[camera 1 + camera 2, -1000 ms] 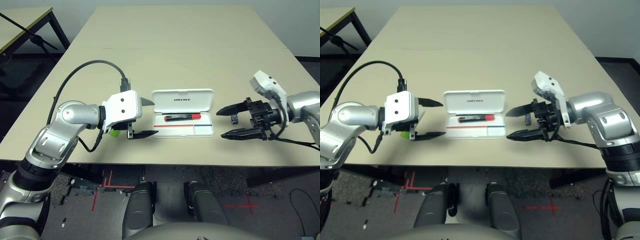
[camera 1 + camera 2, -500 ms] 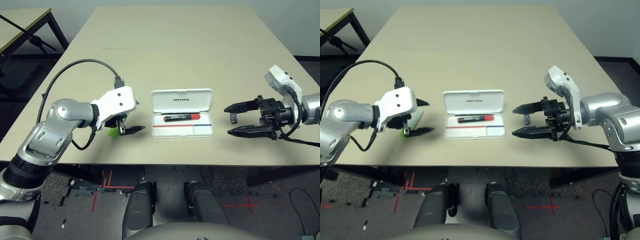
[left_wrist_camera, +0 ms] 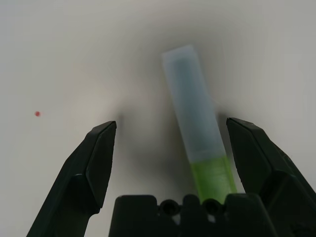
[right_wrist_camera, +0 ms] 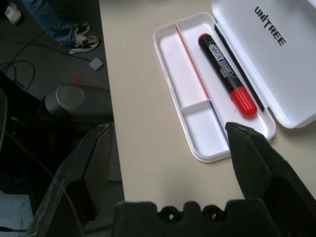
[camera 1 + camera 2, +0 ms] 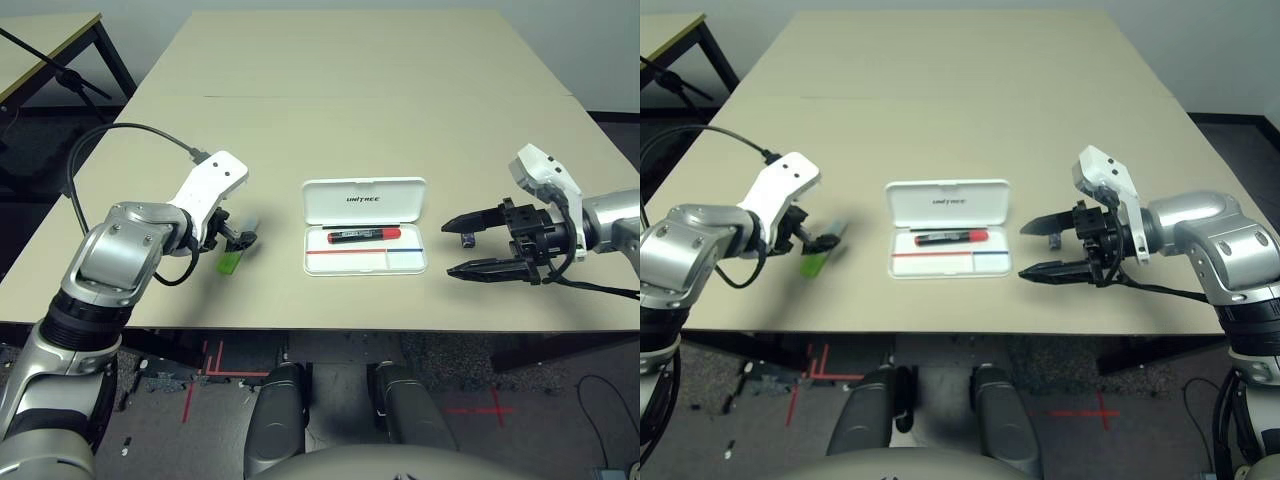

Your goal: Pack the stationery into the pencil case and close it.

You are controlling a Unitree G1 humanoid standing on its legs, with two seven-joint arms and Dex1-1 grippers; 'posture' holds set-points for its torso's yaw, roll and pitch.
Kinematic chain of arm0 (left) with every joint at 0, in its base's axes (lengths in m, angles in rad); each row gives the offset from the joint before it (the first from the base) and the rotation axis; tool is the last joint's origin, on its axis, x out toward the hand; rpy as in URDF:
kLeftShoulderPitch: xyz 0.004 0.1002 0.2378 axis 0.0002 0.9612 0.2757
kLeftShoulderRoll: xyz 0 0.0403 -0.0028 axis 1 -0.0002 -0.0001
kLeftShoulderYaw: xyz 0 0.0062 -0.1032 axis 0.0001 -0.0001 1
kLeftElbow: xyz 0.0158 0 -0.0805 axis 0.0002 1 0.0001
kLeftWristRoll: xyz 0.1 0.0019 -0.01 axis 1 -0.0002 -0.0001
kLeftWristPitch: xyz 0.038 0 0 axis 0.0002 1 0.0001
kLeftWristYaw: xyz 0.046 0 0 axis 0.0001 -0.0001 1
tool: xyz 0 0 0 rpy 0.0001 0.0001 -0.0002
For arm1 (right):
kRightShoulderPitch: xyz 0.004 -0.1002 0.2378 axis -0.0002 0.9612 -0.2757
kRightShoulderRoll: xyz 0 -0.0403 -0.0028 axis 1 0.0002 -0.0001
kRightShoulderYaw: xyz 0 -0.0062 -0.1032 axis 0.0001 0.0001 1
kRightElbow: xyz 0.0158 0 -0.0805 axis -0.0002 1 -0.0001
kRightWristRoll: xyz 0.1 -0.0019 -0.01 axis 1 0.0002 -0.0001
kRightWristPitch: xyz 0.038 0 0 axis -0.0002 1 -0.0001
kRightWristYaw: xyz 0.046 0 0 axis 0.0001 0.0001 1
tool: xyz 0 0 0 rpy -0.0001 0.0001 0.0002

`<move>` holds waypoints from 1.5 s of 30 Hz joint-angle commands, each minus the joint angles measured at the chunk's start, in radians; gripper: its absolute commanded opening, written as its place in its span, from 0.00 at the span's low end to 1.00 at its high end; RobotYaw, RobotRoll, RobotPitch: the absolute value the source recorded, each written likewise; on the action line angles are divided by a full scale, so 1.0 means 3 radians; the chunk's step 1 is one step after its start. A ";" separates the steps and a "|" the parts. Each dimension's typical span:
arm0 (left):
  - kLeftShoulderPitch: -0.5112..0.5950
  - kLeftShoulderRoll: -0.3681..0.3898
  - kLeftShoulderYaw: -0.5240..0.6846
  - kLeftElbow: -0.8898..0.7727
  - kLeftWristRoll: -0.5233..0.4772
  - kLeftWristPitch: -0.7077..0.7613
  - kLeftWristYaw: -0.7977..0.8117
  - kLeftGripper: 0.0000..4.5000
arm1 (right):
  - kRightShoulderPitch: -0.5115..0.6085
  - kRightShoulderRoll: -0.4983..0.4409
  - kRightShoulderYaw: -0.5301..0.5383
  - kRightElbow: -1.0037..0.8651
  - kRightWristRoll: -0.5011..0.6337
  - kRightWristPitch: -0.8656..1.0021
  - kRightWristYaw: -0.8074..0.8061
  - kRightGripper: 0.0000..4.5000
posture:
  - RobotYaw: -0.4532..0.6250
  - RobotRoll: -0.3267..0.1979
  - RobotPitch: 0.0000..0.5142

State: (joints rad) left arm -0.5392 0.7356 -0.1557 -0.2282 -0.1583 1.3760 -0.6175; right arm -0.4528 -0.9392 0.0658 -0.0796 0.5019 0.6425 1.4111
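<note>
The open pencil case (image 5: pixel 365 240) lies mid-frame with the red marker (image 5: pixel 364 236) in its tray. Left of it, the left gripper (image 3: pixel 170 136) hovers spread over the lime-green highlighter (image 3: pixel 197 136); the wrist view shows no contact. The right gripper (image 5: pixel 462 245) gapes empty beside the small dark piece (image 5: pixel 467 238).

red marker (image 5: pixel 363 236) inside open pencil case (image 5: pixel 365 240)
</note>
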 commanded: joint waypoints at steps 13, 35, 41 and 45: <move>0.0066 -0.0282 0.0074 0.0409 -0.0081 -0.0122 0.0262 1.00 | 0.0064 0.0033 0.0051 -0.0033 -0.0115 -0.0142 -0.0027 0.99 | 0.44 0.62 0.24; 0.0120 0.0495 -0.0235 -0.0250 -0.0390 -0.1318 -0.0802 0.24 | 0.0051 0.0062 0.0102 0.0101 -0.0219 -0.0340 0.0000 1.00 | 0.45 0.62 0.25; 0.0118 0.0663 -0.0501 -0.0627 -0.0447 -0.1817 -0.1424 0.24 | 0.0013 0.0057 0.0135 0.0210 -0.0301 -0.0427 0.0037 1.00 | 0.45 0.62 0.25; -0.0041 0.0497 -0.0710 -0.0550 -0.0311 -0.1937 -0.1467 0.24 | -0.0006 0.0033 0.0171 0.0264 -0.0342 -0.0450 0.0075 1.00 | 0.45 0.62 0.24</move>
State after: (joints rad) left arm -0.5265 0.8979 -0.3382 -0.3946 -0.2717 0.8185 -1.0464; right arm -0.4474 -0.9252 0.1043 -0.0055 0.4088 0.5176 1.4217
